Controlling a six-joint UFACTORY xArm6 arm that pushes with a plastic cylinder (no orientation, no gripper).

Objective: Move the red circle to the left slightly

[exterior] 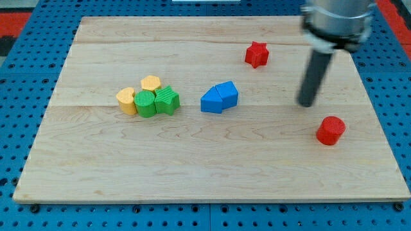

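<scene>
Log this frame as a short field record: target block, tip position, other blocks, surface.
target: red circle block, near the view's right edge, standing alone
tip: my tip, up-left of the red circle, a gap between them
red star block: toward the view's top, alone
blue blocks: two, touching, mid-board
left cluster: two yellow blocks and two green blocks, bunched together
surface: pale wooden board

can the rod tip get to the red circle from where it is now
Probably yes. My tip sits just up and to the view's left of the red circle, apart from it, with only bare board between them.
</scene>
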